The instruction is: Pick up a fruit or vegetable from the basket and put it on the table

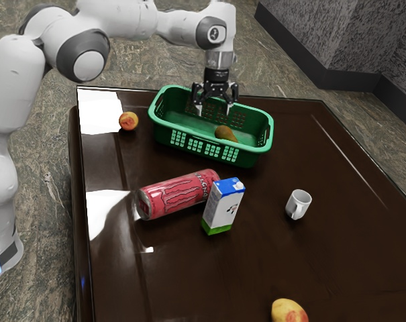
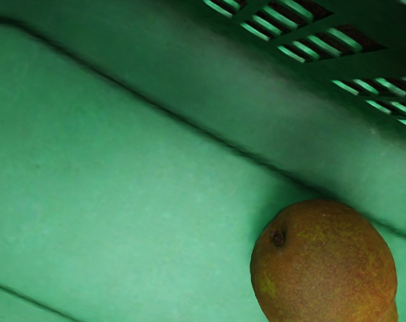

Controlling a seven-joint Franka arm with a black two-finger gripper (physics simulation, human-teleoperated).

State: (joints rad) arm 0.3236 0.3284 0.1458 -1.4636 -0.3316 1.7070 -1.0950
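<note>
Approach step: jaws [image 1: 214, 111] spread, above pear [image 1: 225, 133] in basket [image 1: 249, 156]. Next: likely centre over pear, descend, close.

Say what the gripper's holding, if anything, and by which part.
Nothing held. The gripper is open, fingers apart; the pear lies on the basket's floor.
</note>
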